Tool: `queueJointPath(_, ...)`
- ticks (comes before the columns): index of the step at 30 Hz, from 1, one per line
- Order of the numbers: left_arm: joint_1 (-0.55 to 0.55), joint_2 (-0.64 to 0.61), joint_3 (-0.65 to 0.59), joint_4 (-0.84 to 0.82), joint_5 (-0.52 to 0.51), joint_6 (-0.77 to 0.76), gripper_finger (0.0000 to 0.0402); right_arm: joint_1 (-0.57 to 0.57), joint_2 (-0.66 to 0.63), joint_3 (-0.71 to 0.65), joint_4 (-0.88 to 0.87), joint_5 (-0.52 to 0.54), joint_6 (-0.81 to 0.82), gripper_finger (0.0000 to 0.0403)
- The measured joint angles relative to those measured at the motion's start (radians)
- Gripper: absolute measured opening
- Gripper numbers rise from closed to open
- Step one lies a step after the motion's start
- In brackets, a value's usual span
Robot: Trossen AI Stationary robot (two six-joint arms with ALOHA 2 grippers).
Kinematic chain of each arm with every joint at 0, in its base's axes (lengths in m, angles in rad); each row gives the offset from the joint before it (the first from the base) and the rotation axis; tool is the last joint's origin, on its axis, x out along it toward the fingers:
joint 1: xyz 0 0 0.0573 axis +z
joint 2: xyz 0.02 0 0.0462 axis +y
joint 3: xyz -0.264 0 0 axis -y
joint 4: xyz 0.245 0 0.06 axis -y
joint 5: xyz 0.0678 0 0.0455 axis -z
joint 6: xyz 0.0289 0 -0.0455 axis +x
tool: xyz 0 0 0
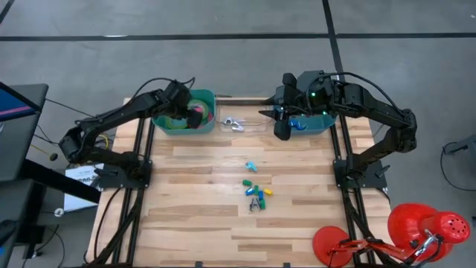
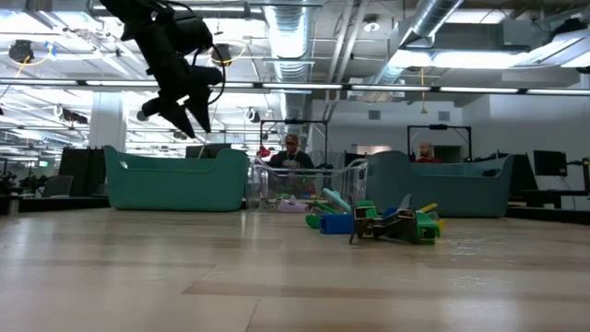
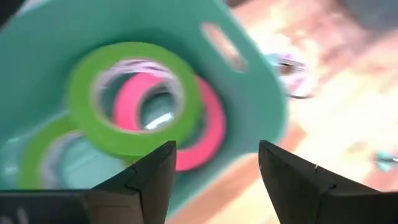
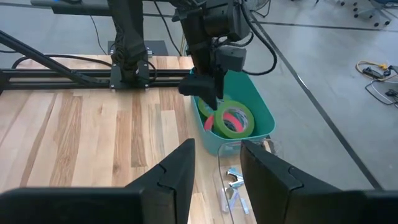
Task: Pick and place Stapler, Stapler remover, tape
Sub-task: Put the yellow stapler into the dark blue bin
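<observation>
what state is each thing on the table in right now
left claw: open, empty, above the left teal bin
right claw: open, empty, by the right teal bin
tape rolls: all three in the left teal bin, overlapping, a green one on top
clear tray: between the bins, holds a metal piece
small coloured pieces: loose in a cluster mid-table, untouched

Left wrist view is smeared: I can't read the tape (image 3: 134,99) rolls' edges, and one green roll is cut off at the frame. From above, the left tool (image 1: 195,115) hides part of the tape bin (image 1: 210,100). The small pieces (image 1: 255,192) mid-table are too small to identify.
</observation>
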Motion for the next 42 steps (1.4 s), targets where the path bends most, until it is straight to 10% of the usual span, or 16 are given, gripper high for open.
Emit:
queueJointPath(13,-0.221,-0.041,0.000,0.327,0.319,-0.005,0.0200,0.000,0.000,0.000,-0.011,0.000,0.021,0.0120)
queueJointPath(42,-0.328,-0.276,0.000,0.396,0.296,-0.025,0.0130,0.092,0.001,-0.210,-0.132,-0.040,0.171,0.0184)
